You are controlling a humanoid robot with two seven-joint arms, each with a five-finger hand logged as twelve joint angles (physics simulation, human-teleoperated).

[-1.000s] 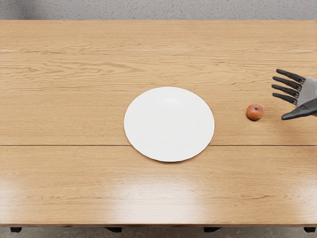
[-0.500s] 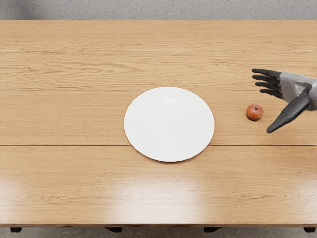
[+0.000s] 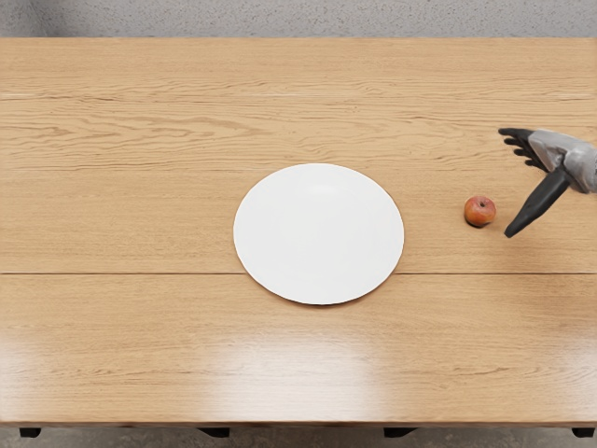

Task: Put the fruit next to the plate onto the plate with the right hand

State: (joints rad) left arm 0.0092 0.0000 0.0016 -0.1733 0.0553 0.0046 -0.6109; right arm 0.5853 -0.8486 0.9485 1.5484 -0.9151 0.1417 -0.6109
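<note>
One small red apple (image 3: 479, 211) lies on the wooden bench (image 3: 140, 327), apart from the single white plate (image 3: 318, 233) to its left. The right hand (image 3: 550, 163), fingers spread and grasping nothing, hovers just right of the fruit.

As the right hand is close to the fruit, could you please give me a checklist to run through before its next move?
1. Right hand free: ok, fingers spread, holding nothing.
2. Apple accessible: ok, it lies alone on the table, right of the plate and apart from it.
3. Hand around the apple: not ok, the hand is to the apple's right and its thumb is not touching it.
4. Plate ready to receive: ok, nothing lies on it.
5. Hand height over the table: cannot tell from this one view.
</note>
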